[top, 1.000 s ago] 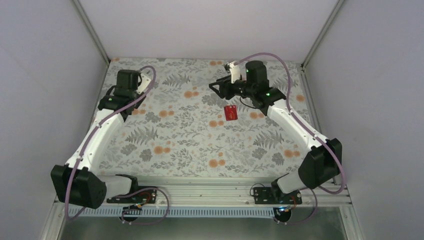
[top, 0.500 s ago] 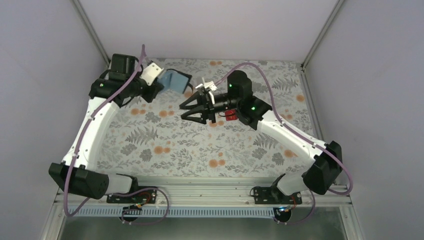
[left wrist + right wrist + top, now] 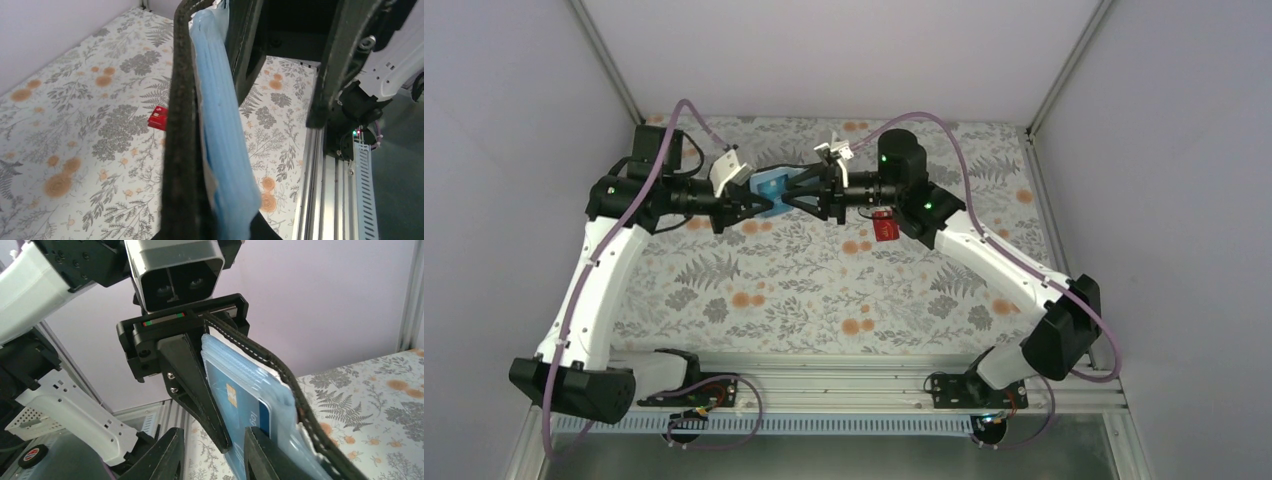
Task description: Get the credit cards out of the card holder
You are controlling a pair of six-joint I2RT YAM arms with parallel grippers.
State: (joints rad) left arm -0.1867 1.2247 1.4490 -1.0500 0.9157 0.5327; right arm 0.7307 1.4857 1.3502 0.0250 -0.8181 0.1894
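Upper centre of the top view: the left gripper [image 3: 759,200] and the right gripper [image 3: 796,192] meet tip to tip above the floral surface [image 3: 824,290]. The card holder [image 3: 769,183] is held between them, off the surface.

Left gripper: its fingers [image 3: 192,380] are clenched on the card holder. One black finger presses on the light blue inner side, and the dark outer cover hides the other. In the left wrist view the holder stands edge-on at centre frame, with the dark stitched rim on the left and the light blue pockets on the right.

Right gripper: its fingers [image 3: 162,460] are spread at the bottom of the right wrist view. The lower edge of the holder sits at the gap between them. They are not closed on anything.

The blue card [image 3: 240,405] sits in a pocket of the holder, with most of its face showing. It carries a small gold chip. The white lettering below the chip is partly cut off by the right finger and cannot be read.

The red card [image 3: 885,227] lies flat on the surface right of centre, just beside the right arm and partly under it. Its light markings are too small to read.

A narrow strip with red and green marks runs across the left gripper body, and it shows no legible text
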